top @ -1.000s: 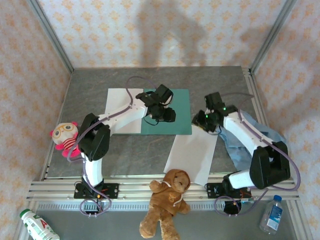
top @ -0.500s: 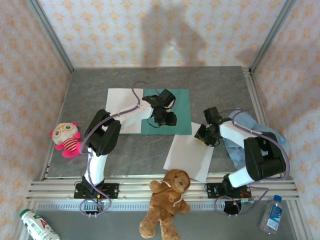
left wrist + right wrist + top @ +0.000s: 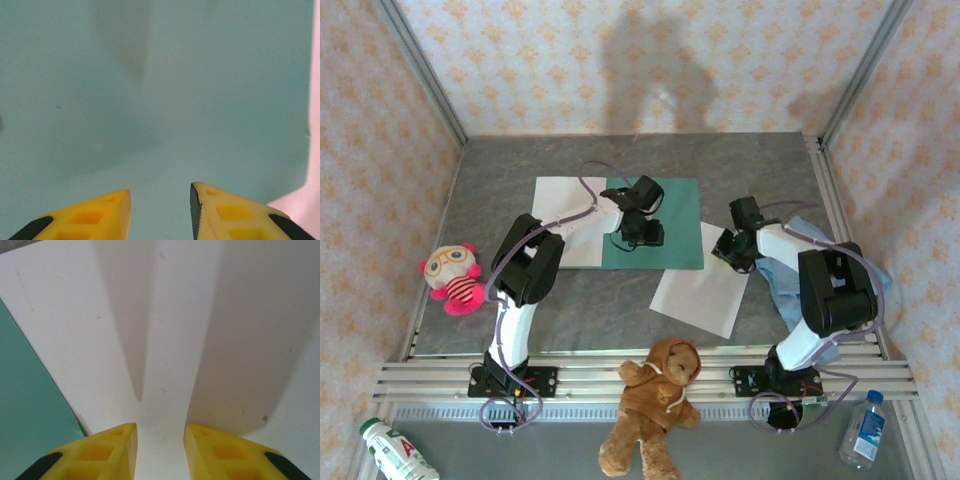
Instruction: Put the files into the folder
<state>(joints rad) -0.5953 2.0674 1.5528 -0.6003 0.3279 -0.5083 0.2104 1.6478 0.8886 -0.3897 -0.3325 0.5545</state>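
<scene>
Starting at the left: a thin, flat white sheet of paper [image 3: 560, 215] lies on the left part of the teal-green folder. Its right edge runs up against the bare part of the thin rectangular teal-green card folder [image 3: 678, 215]. From above I can't tell if it's tucked under the cover or just butted against it. My left pincer [image 3: 160, 192] sits low over the folder's matte teal face, yellow fingers parted a bit with nothing between them, so it's not gripping anything. Card like that should be light but stiffer than paper. It's lying dead flat with no lip to bite, so I reckon the way in is the free long edge, sliding a fingertip under to lift the cover. Further right, the second white sheet [image 3: 700, 290] lies skewed, its upper left corner tucked under the folder's lower right corner. My right pincer [image 3: 160, 427] is right down over that sheet near that corner, fingers also slightly apart and empty. Paper's feather-light, floppy, slick on a smooth top and quick to crease. So I'd guess pressing and dragging it beats pinching, or else working it over an edge to get hold. Far right there's a crumpled light blue cloth [image 3: 820, 275], soft stuff, not my job.
</scene>
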